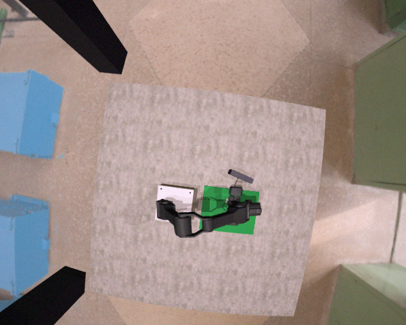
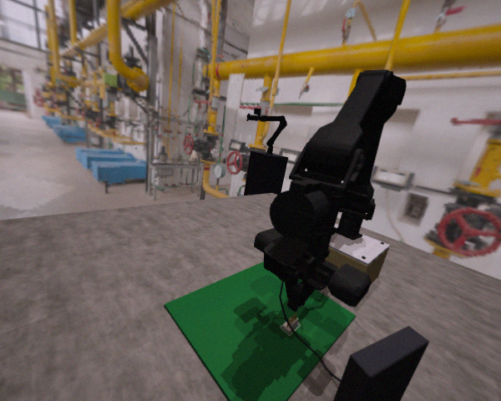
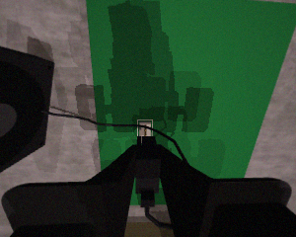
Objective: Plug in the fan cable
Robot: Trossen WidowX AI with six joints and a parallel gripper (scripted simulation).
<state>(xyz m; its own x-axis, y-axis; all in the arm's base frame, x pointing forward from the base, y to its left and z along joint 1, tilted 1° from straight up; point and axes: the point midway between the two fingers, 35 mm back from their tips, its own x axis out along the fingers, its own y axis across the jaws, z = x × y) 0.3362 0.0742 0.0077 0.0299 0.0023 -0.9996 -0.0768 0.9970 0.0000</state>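
Plug (image 3: pixel 146 141), dark and small, sits between the fingertips of the gripper (image 1: pixel 234 206) (image 2: pixel 295 304) (image 3: pixel 146 148), which is closed on it; its outline is hard to separate from the black fingers. It is above the four-pin header (image 2: pixel 288 328) (image 3: pixel 144 122), whose pins show below the fingertips in the exterior view, so it is not pushed down. The header, a small pale shell, stands upright on the green board (image 1: pixel 245 229) (image 2: pixel 207 315) (image 3: pixel 237 74).

The thin black cable (image 1: pixel 236 181) (image 2: pixel 302 341) (image 3: pixel 113 124) passes close over the header in the wrist view, one way going out to the fan and the other passing behind a finger. The fan (image 1: pixel 240 176) (image 2: pixel 382 367) (image 3: pixel 15 106) stands on edge beyond the board's edge from the header, on the mottled grey table (image 1: pixel 196 133) (image 2: pixel 91 280) (image 3: pixel 64 30).

On another side of the header, past the board, is the white-topped box (image 1: pixel 164 192) (image 2: pixel 373 252) that bears the black arm (image 1: pixel 224 218) (image 2: pixel 346 142). The arm reaches from there to above the header. Far behind the header in the exterior view, a second arm (image 2: pixel 280 123) stands on a black pedestal (image 2: pixel 265 175), well apart from the board.
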